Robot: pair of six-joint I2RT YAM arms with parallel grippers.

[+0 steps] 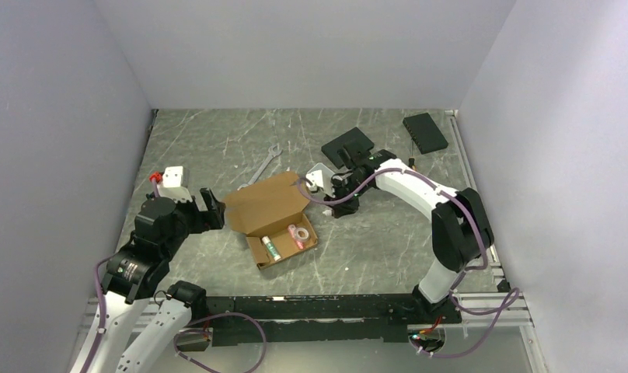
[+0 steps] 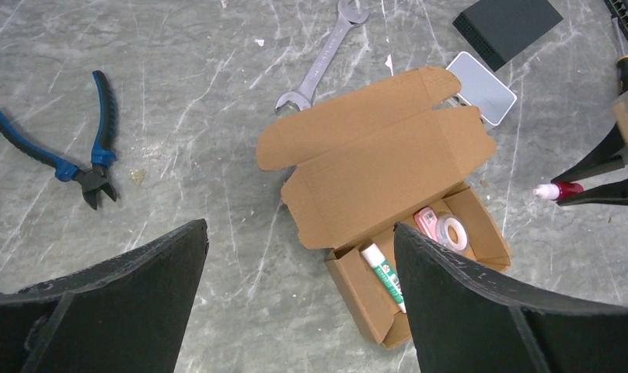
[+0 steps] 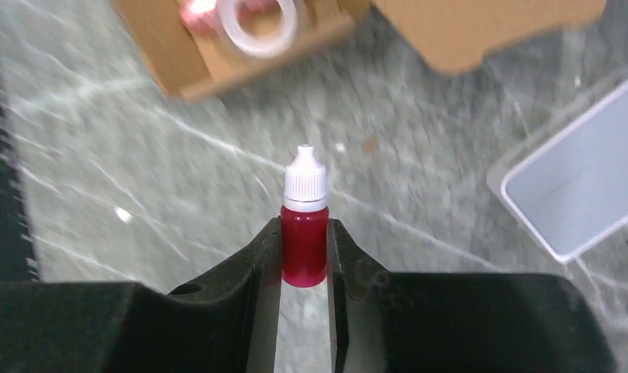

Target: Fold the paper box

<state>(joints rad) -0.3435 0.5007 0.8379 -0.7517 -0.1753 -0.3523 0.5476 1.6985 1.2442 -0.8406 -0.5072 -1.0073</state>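
Note:
The paper box (image 1: 266, 203) lies open mid-table, its lid (image 2: 373, 155) folded back at an angle. Its tray (image 2: 356, 291) holds a green-and-white glue stick (image 2: 383, 276) and a pink tape dispenser (image 2: 443, 229). My left gripper (image 1: 214, 208) is open and empty, just left of the box; in the left wrist view it (image 2: 299, 233) straddles the tray's near corner from above. My right gripper (image 3: 305, 227) is shut on a small red dropper bottle (image 3: 304, 256) with a white cap. It is off the table, right of the box (image 3: 482, 23), and also shows in the top view (image 1: 330, 198).
A silver wrench (image 2: 322, 58) lies behind the box. Blue-handled pliers (image 2: 78, 151) lie to the left. A translucent white case (image 2: 486, 89) sits at the lid's far right corner. Two black slabs (image 1: 348, 145) (image 1: 425, 132) lie at the back right.

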